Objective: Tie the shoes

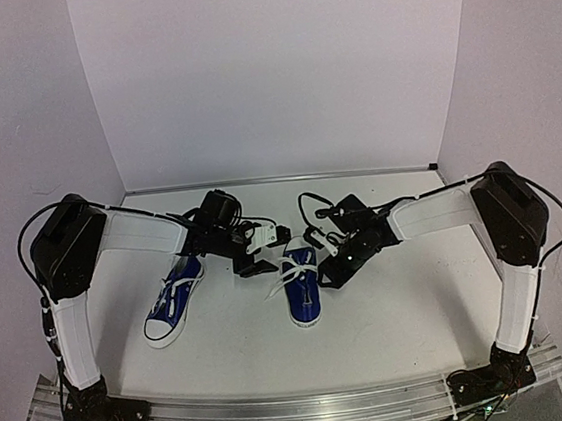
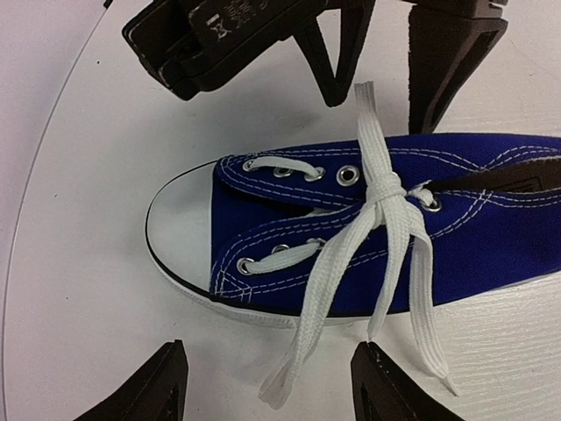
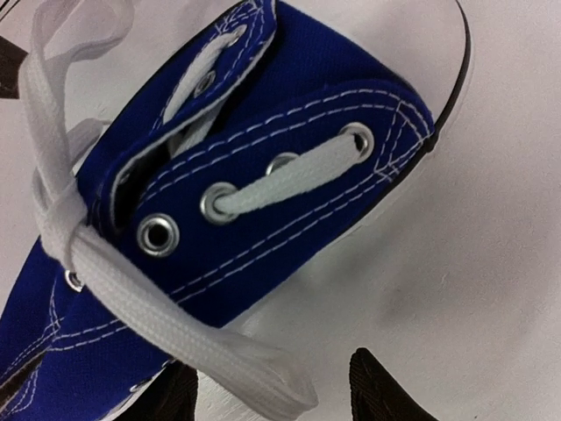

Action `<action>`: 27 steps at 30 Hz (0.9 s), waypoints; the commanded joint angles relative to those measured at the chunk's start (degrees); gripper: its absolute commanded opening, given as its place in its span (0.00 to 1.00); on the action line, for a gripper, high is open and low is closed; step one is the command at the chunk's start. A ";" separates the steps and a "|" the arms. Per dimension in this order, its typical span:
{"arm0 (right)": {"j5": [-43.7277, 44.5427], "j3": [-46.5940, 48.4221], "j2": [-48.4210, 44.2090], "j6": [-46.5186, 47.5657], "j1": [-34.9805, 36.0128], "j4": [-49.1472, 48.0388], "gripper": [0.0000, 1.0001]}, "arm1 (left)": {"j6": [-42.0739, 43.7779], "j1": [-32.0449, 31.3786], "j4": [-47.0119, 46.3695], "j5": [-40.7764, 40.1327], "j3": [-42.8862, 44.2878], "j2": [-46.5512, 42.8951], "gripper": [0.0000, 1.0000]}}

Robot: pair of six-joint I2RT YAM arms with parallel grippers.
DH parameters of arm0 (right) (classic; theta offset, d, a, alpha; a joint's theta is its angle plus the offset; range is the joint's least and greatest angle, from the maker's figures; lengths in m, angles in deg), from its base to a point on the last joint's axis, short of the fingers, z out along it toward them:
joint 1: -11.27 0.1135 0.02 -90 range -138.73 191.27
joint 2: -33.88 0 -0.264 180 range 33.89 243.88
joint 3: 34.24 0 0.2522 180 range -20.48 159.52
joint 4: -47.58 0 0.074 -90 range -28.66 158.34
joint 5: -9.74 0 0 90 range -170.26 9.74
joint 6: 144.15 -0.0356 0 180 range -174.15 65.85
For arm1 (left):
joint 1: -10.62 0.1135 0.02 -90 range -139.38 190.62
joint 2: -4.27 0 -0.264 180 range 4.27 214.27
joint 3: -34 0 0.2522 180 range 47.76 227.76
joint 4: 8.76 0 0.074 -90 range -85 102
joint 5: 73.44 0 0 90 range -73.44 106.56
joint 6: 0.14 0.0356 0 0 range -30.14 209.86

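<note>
Two blue canvas sneakers with white laces lie on the white table. One shoe lies at the left, partly under my left arm. The other shoe lies in the middle, between my grippers. Its laces are crossed in a single knot over the tongue, and loose ends trail off both sides. My left gripper is open beside the shoe; a lace end lies between its fingers. My right gripper is open on the other side, and a flat lace end lies between its fingers.
White walls close the table in at the back and on both sides. The metal rail with the arm bases runs along the near edge. My right gripper's fingers show across the shoe in the left wrist view.
</note>
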 commanded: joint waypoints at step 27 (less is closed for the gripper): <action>19.16 -8.48 -2.99 13.28 6.72 -22.55 0.42 | -2.63 1.73 -11.71 3.44 -4.93 -2.42 0.63</action>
